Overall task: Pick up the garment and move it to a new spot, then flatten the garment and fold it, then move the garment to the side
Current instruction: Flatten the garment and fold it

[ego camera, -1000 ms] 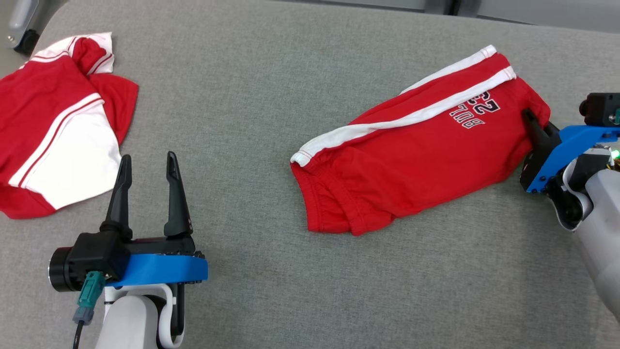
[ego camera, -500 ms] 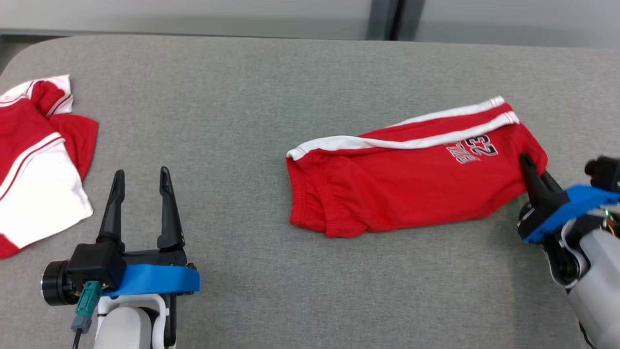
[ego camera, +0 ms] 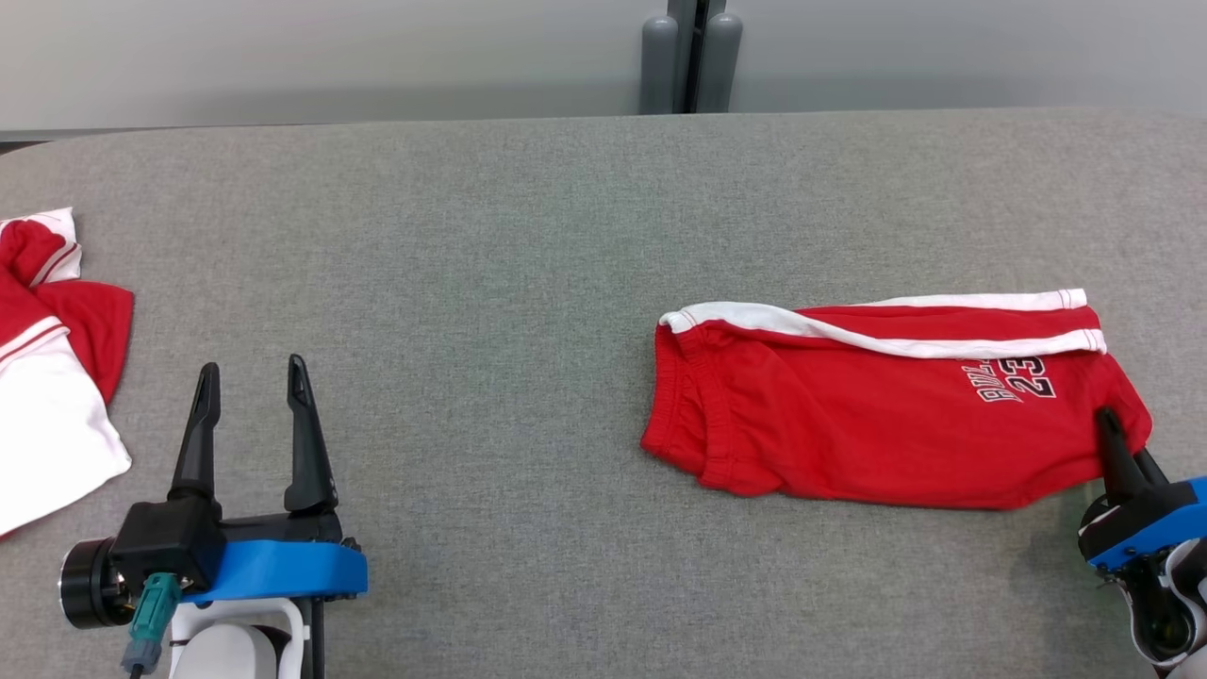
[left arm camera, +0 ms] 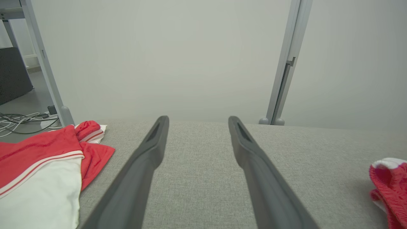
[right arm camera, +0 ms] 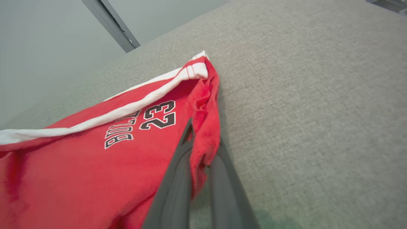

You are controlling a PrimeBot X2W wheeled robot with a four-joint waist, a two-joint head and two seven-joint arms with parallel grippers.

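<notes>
Two grippers: R gripper (ego camera: pixel 1115 436) jaws pinched shut on shorts (ego camera: pixel 886 424) at near-right corner, shorts lie folded, table (ego camera: pixel 528 236) right; L gripper (ego camera: pixel 250 377) wide open, empty. Drag low & slow, else fold opens.

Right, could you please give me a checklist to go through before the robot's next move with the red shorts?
1. Right jaws shut on the near right corner of the red shorts: ok.
2. All folded layers caught in that grip: cannot tell.
3. Shorts folded and lying flat on the grey table: ok.
4. Left jaws open, holding nothing, apart from any cloth: ok.
5. Red-and-white garment at the far left lies well apart from the shorts: ok.
6. Free table to the right of the shorts: ok; the right wrist view shows it.
</notes>
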